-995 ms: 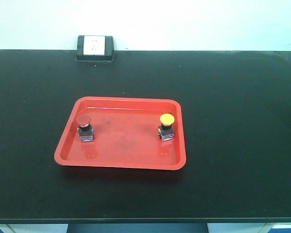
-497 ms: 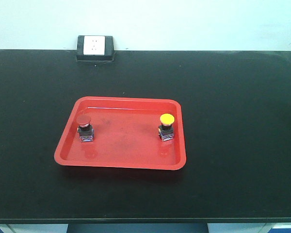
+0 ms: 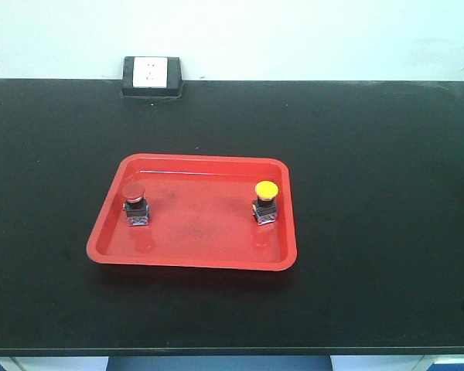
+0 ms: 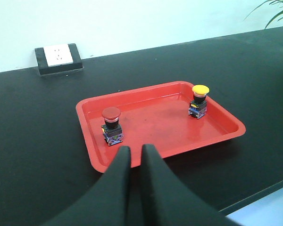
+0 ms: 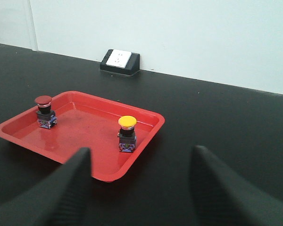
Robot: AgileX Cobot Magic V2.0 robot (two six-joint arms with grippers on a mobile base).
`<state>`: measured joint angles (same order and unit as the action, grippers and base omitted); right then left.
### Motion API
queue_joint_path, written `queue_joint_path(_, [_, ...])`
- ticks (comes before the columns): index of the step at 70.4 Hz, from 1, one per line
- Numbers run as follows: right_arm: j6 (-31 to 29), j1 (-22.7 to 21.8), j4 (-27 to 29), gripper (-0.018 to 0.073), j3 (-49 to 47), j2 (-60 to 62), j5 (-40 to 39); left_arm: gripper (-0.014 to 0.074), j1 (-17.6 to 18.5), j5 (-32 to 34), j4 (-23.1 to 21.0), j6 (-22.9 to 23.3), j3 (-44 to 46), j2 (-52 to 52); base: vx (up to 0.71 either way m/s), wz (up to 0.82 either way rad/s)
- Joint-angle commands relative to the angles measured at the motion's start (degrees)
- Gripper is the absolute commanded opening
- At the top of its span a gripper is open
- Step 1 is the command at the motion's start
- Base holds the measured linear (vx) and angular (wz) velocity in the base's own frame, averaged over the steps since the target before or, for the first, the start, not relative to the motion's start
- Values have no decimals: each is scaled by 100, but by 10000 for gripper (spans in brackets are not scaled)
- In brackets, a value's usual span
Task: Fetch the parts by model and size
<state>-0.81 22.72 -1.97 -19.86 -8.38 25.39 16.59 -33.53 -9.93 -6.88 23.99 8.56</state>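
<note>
Both parts stand upright in the red tray (image 3: 205, 259) on the black bench (image 3: 387, 193): the red switch (image 3: 135, 205) near the tray's left wall, the yellow switch (image 3: 265, 202) near its right wall, well apart from each other. Neither is touched. The left gripper (image 4: 135, 155) hangs well back from the tray with fingers pressed together, holding nothing; it points roughly at the red switch. The right gripper (image 5: 141, 162) has its fingers partly open, empty, with the yellow switch roughly in line between them but well ahead. Judged risks: the switches are top-heavy, with caps about as wide as their bases, so a finger striking the cap on approach could tip one over. The yellow switch sits close to the tray wall; a finger descending on that side may catch the rim and shift the tray. The left fingers must part before any grasp, or they will simply push the red switch.
</note>
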Motion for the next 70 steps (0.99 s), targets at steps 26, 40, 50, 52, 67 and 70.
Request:
queue_joint_path(26, [-57,-24,-35,-10,-143,-81,-466,-8,49,406,-94,9,131,77,0,0])
queue_joint_path(40, [-57,-24,-35,-10,-143,-81,-466,-8,49,406,-94,9,131,77,0,0])
queue_joint_path(50, [-57,-24,-35,-10,-143,-81,-466,-8,49,406,-94,9,131,77,0,0])
queue_joint_path(52, [-57,-24,-35,-10,-143,-81,-466,-8,49,406,-94,9,131,77,0,0])
queue_joint_path(67, [-57,-24,-35,-10,-143,-81,-466,-8,44,468,133,9,-102,77,0,0])
queue_joint_path(70, [-51,-24,-35,-10,-143,-81,-466,-8,21,569,315,-3,-214,58,0,0])
